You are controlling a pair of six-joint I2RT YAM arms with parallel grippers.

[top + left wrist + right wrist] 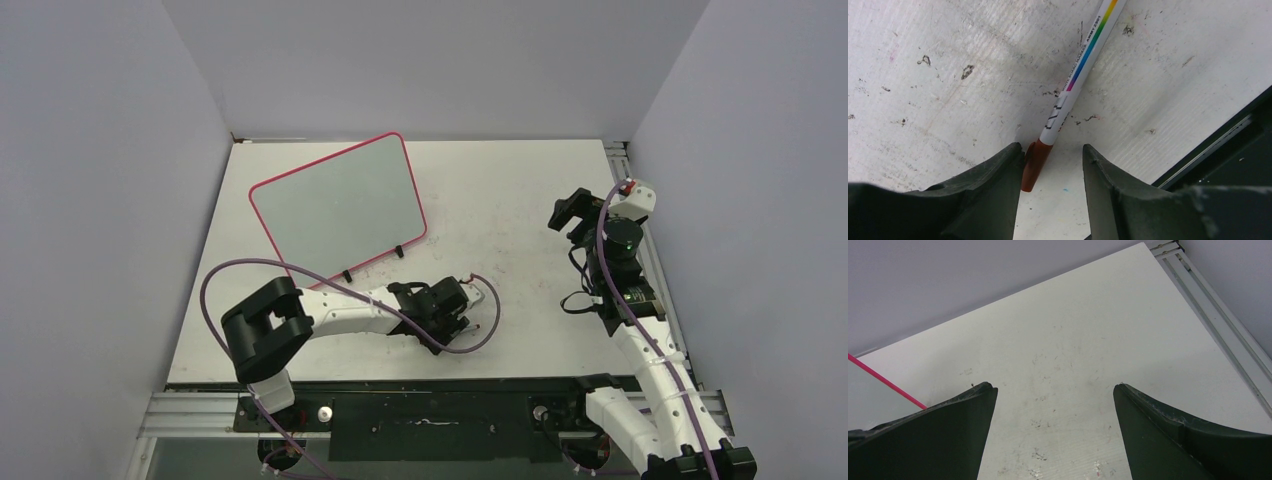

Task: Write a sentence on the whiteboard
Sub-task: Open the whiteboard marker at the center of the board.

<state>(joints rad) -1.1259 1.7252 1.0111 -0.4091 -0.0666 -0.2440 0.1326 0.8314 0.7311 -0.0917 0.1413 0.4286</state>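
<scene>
1. Far left in the overhead view, the whiteboard [335,205] sits at the back-left of the worktop [520,190]. It's skewed at an angle, with a pink-red frame and two little black feet on its near edge. The face looks blank to me, and I can't make out any sentence on it.
2. In the middle, the left end effector [1052,150] is down low on the worktop, off the board's near-right corner and not touching it. Its jaws are apart, with a whiteboard marker [1083,60] lying flat between them. The brown-red cap [1035,162] sits in the gap, right against one finger and clear of the other, so it's bracketed but not clamped.
3. On the right, the right end effector [1053,386] hangs above the right side of the worktop, jaws spread wide with nothing in them.
4. My read is that this is the grab-the-pen step and no writing has started.
5. The next move needs the jaws centred on the marker before they close. I'd also go further up the barrel, since pinching just the cap tip looks likely to make it pivot or roll away. The cap has to come off before any ink goes down, and the free right arm looks like the obvious one for that.
</scene>
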